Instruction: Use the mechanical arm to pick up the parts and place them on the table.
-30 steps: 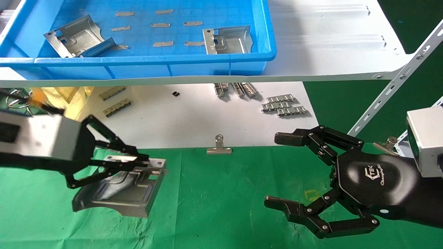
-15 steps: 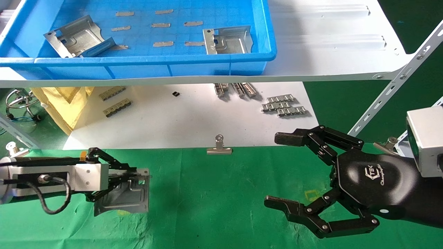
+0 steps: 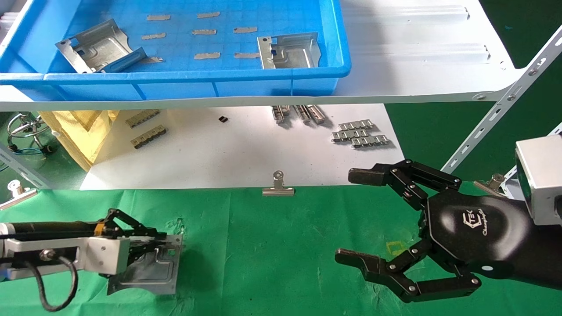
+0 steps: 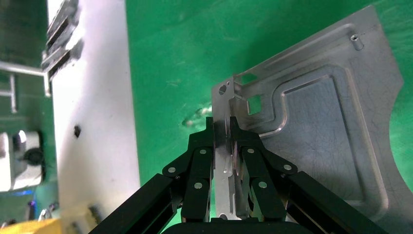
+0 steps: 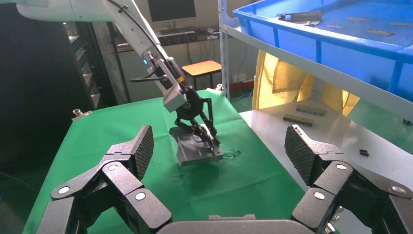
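Table [image 3: 281,245], green cloth, fills the near half of the head view; a white lower shelf stands beyond its far edge, under a white metal shelf [image 3: 417,52]. Shelf carries a blue bin [image 3: 307,83] at far left, holding two silver stamped parts: one at the bin's left end [image 3: 99,46], one at its right end [image 3: 289,51].

Right gripper [image 3: 358,217] hangs above the cloth at near right, glossy palm up toward the camera, black linkage fingers spread wide apart with nothing between them; right wrist view shows the same spread pads [image 5: 304,148].

Left gripper [image 3: 160,245] sits low at near left, reaching in from the left edge. Its fingers are clamped together on the upright bent edge of a third part [image 3: 151,274]; left wrist view shows both fingertips [image 4: 238,141] pinching that flange, the plate [image 4: 321,131] extending beyond them over green cloth. From the right wrist view the plate [image 5: 195,151] appears down at cloth level, tilted slightly; actual contact with the table cannot be confirmed.

Silver binder clip [image 3: 278,188] sits at the near edge of the white lower shelf. Small ridged metal strips [image 3: 360,134] lie on the lower shelf's far right.
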You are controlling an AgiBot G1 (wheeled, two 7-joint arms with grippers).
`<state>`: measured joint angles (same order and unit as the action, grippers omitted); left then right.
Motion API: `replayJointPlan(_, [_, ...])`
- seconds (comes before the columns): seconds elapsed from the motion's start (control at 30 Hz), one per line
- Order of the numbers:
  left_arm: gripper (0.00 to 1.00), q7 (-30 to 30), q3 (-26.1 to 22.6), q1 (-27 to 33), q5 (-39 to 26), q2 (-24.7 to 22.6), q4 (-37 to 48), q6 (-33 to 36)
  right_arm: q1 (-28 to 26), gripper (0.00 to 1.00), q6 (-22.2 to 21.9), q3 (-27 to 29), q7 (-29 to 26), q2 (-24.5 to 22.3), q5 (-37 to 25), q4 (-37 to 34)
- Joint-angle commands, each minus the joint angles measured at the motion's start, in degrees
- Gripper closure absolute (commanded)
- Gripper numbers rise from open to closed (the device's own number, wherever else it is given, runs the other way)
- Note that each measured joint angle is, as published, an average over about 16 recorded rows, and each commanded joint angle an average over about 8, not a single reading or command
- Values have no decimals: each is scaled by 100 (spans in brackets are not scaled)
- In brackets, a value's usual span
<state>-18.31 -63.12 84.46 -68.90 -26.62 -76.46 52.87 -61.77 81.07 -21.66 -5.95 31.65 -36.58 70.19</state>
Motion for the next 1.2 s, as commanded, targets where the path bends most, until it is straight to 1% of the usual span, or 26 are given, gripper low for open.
replayJointPlan(0.03, [5, -106, -1, -16, 43, 16, -3, 79, 0, 0, 0, 0, 0, 0, 0, 0])
replayJointPlan(0.07, [0, -179, 11, -35, 103, 19, 7, 113, 0, 0, 0, 0, 0, 0, 0, 0])
replayJointPlan(0.37, [0, -651, 115, -237, 432, 51, 180, 17, 0, 0, 0, 0, 0, 0, 0, 0])
replayJointPlan(0.5, [0, -693, 165, -276, 595, 64, 228, 11, 0, 0, 0, 0, 0, 0, 0, 0])
replayJointPlan(0.6, [0, -524, 207, -272, 852, 96, 249, 138, 0, 0, 0, 0, 0, 0, 0, 0])
replayJointPlan(0.73, [0, 118, 286, -276, 1660, 107, 428, 597, 0, 0, 0, 0, 0, 0, 0, 0])
replayJointPlan(0.87, [0, 833, 387, -456, 2878, 12, 945, 1250, 0, 0, 0, 0, 0, 0, 0, 0])
replayJointPlan(1.0, [0, 1148, 468, -732, 3803, -109, 1496, 1737, 0, 0, 0, 0, 0, 0, 0, -1])
replayJointPlan(1.07, [0, 1194, 497, -836, 4080, -153, 1677, 1883, 1, 0, -1, 0, 0, 0, 0, -1])
replayJointPlan(1.2, [0, 1225, 522, -923, 4306, -189, 1823, 2002, 1, 0, -1, 0, 0, -1, 1, -2])
